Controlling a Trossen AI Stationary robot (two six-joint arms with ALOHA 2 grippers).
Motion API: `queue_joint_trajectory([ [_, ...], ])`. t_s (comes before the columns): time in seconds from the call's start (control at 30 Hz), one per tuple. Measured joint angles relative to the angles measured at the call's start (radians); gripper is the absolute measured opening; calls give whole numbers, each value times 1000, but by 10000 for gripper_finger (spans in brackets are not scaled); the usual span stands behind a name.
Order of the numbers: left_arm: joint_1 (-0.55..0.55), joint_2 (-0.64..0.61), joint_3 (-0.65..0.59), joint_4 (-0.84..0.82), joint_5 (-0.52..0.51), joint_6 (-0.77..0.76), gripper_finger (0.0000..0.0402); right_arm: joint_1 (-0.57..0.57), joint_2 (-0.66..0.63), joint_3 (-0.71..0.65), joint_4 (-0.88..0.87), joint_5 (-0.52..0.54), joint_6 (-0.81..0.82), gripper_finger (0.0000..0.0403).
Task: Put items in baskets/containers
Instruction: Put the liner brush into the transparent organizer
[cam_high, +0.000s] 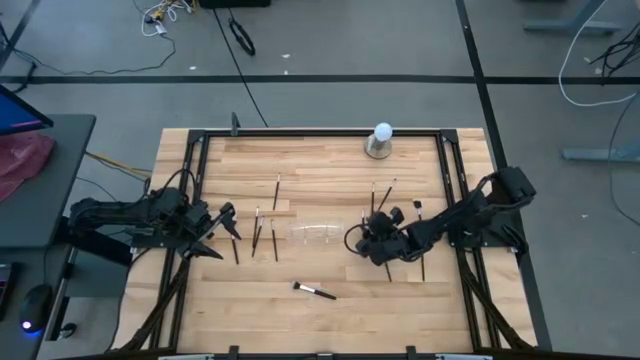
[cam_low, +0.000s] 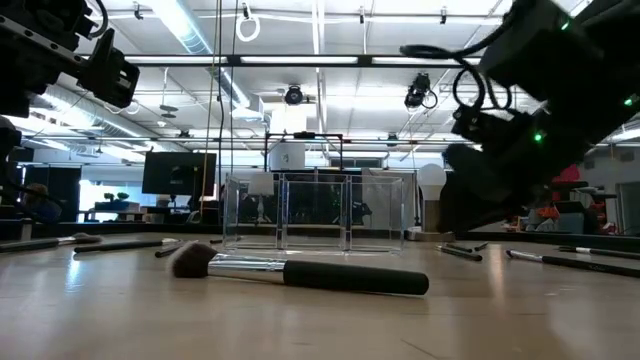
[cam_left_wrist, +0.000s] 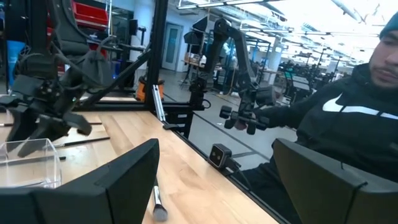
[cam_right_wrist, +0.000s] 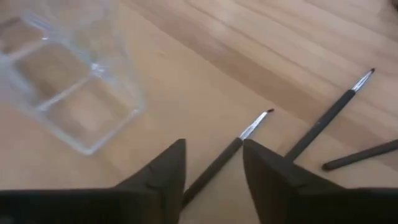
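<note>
The right gripper hangs low over the table, jaws partly spread astride a thin brush lying flat; its long axis runs out between them, silvery tip forward, holder just beside

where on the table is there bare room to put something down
Bare wood: the near edge in front of the big brush, and the far edge beside the white ball. Crowded: around the clear holder, with brushes and both grippers either side.

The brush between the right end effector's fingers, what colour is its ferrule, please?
Silvery, on a dark brush; right wrist view shows it best.
</note>
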Motion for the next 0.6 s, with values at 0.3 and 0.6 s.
queue_joint_trajectory([
  [0.3,0,0,0,1,-1,-1,326,-42,74,0,22,-2,-31,188],
  [0.6,0,0,0,0,0,-1,326,-43,104,5,-3,-32,-23,128],
])
